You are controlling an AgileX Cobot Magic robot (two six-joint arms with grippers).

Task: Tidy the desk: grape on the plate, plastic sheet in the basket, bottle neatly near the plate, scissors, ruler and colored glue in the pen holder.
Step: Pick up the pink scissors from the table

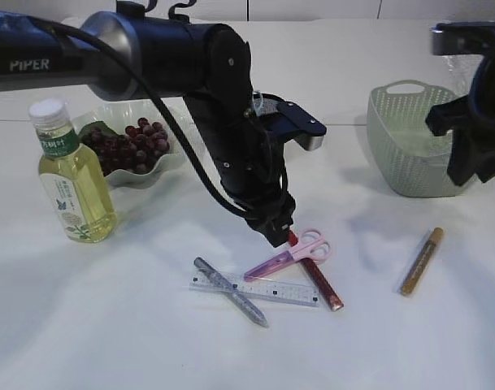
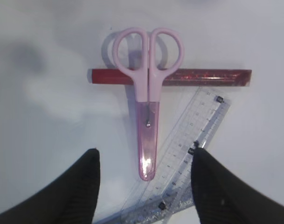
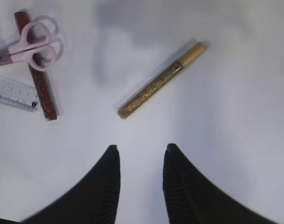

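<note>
Over the middle of the white desk (image 1: 84, 341), the left gripper (image 2: 144, 175) is hovering with its two black fingers apart and empty, straddling the blade tip of the pink-handled scissors with the translucent pink sheath (image 2: 147, 100). By the look of it, the scissors are the step in hand — the grapes (image 1: 133, 145) are already sitting on the scalloped white plate (image 1: 175, 161), and the yellow-liquid bottle with the white cap (image 1: 71, 175) is standing just beside it.

The scissors are lying across a red glitter glue stick (image 2: 211, 77), with the clear plastic ruler (image 2: 190, 140) slanting under their tip, so the next move probably calls for dropping straight down and closing on the sheath alone, without dragging the ruler along.

The left wrist view is showing that stacking plainly; the exterior view is hiding the fingertips behind the arm, yet it is showing a silver glue pen (image 1: 231, 292) crossing the ruler and the pale green perforated basket (image 1: 410, 150). The right gripper (image 3: 141, 161) is hanging empty, fingers moderately apart, short of the gold glitter glue pen (image 3: 161, 80) — well apart from the pile. A black mesh pen holder is just visible behind the left arm in the exterior view.
</note>
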